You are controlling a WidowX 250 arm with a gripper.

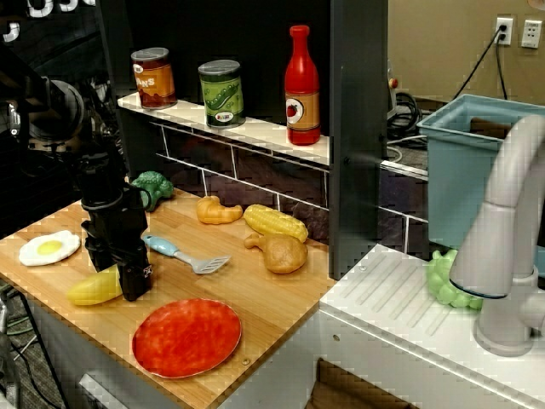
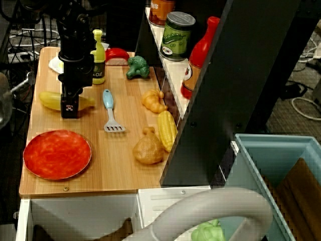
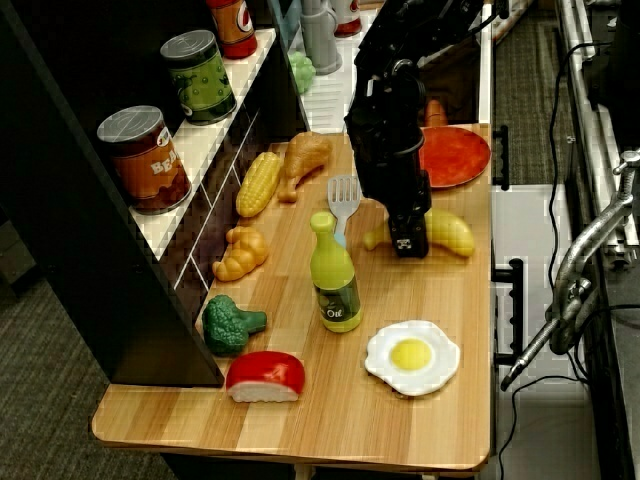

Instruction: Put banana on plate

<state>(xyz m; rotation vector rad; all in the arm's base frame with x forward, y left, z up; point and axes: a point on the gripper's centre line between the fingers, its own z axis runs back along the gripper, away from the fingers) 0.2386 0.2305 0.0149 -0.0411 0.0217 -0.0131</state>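
The gripper [image 2: 69, 108] sits down over the banana's [image 2: 49, 99] middle — whether its jaws have clamped cannot be told. It should grip firmly before carrying toward the plate [image 2: 56, 154] at six o'clock.

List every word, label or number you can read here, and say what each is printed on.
"Oil": olive-green oil bottle label.
Brown can: orange lettering, blurred, unreadable.
Green can: pea-pod picture, text too small.
Red ketchup bottle: tomato picture, no readable words.
Gripper: small white mark, illegible.
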